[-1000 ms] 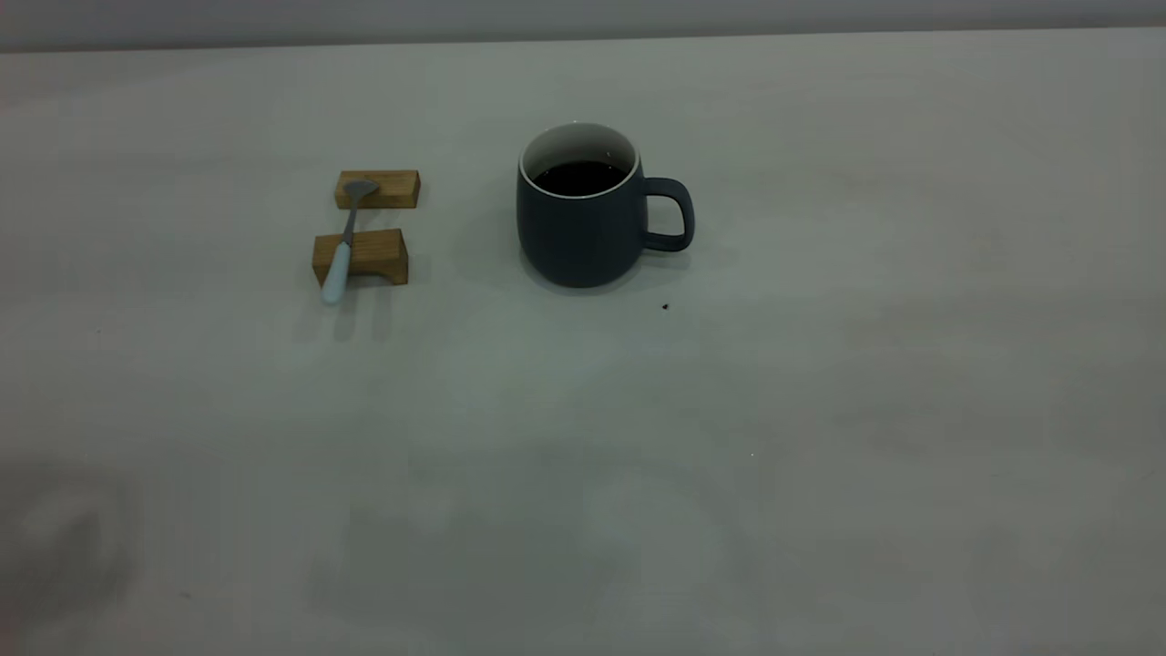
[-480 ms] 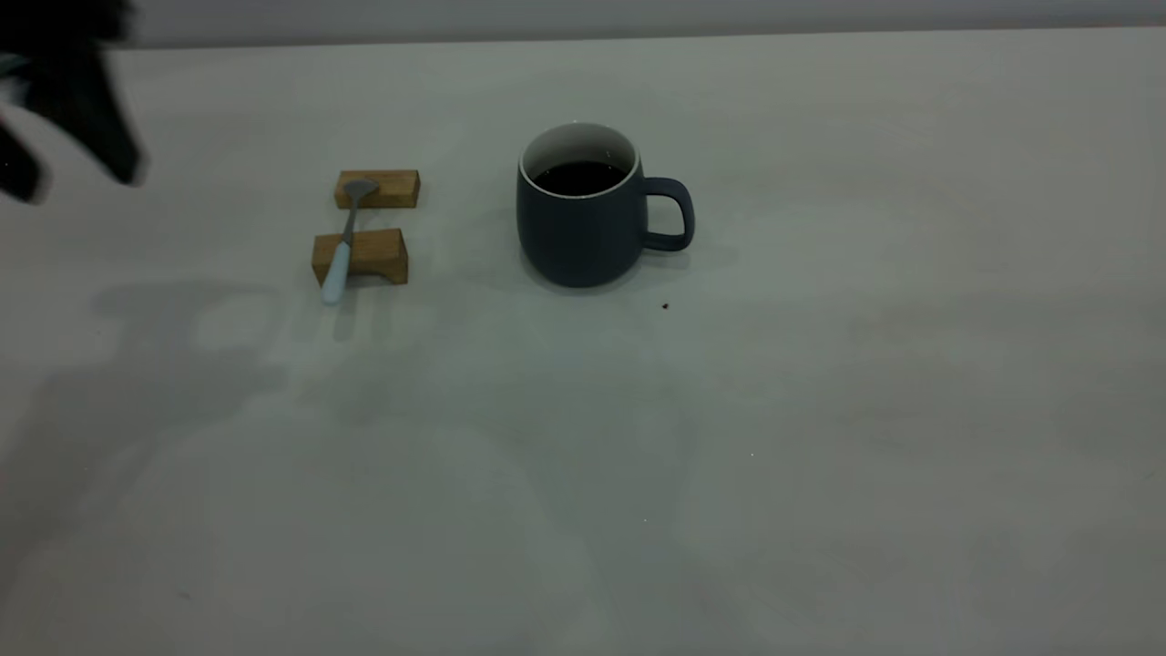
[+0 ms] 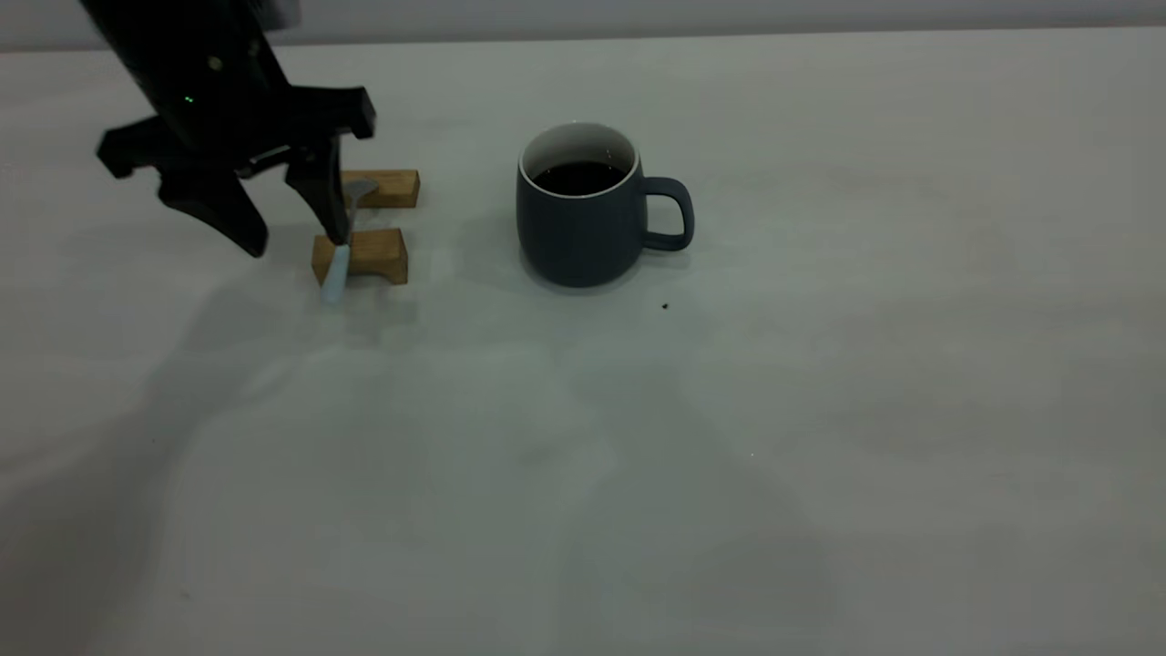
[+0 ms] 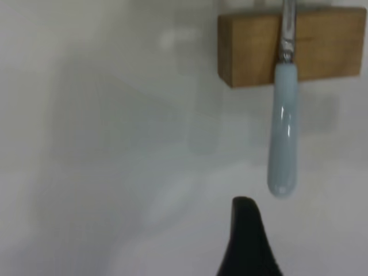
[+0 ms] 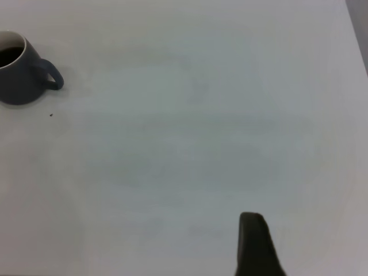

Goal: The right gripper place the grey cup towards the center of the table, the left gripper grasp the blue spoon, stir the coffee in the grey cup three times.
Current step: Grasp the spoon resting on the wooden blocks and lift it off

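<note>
The grey cup (image 3: 583, 232) stands upright near the middle of the table (image 3: 820, 410), handle to the right, with dark coffee (image 3: 578, 178) inside. The blue spoon (image 3: 335, 271) lies across two wooden blocks, its pale handle overhanging the nearer one. My left gripper (image 3: 293, 239) hangs open just above the spoon's handle end, with one finger over the neck and the other to the left. In the left wrist view the spoon (image 4: 283, 138) lies just beyond one fingertip (image 4: 244, 210). The right gripper is outside the exterior view. Its wrist view shows one fingertip (image 5: 251, 224) over bare table, far from the cup (image 5: 17, 75).
Two small wooden blocks, the nearer (image 3: 369, 255) and the farther (image 3: 392, 187), carry the spoon left of the cup. A tiny dark speck (image 3: 665, 307) lies in front of the cup's handle. The table's far edge (image 3: 729, 35) runs along the back.
My left arm has swung in from the upper left corner and moved right and down over the spoon and blocks. The cup and spoon have not moved.
</note>
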Robot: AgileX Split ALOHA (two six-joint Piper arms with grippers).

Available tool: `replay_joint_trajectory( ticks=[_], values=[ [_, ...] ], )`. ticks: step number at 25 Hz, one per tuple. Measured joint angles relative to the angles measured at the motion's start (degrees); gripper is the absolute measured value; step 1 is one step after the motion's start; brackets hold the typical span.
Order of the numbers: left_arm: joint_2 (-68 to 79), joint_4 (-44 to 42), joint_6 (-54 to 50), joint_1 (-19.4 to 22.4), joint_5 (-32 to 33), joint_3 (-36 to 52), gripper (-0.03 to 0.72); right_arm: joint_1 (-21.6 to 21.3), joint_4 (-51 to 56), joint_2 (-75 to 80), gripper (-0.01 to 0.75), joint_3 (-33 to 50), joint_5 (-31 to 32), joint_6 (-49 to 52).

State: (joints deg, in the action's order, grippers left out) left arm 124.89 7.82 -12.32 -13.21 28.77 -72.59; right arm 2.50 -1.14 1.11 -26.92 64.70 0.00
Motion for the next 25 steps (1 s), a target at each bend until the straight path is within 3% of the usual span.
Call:
replay_joint_trajectory(
  ticks=[17, 25],
  values=[
    [10.87, 0.05, -1.57, 0.05, -3.65, -4.92, 0.583, 0.0, 0.0, 0.0, 0.5, 0.0, 0.0, 0.0],
    [12.59, 0.1, -1.63, 0.05, -5.07, -5.57, 0.512, 0.0, 0.0, 0.0, 0.5, 0.0, 0.0, 0.0]
  ],
)
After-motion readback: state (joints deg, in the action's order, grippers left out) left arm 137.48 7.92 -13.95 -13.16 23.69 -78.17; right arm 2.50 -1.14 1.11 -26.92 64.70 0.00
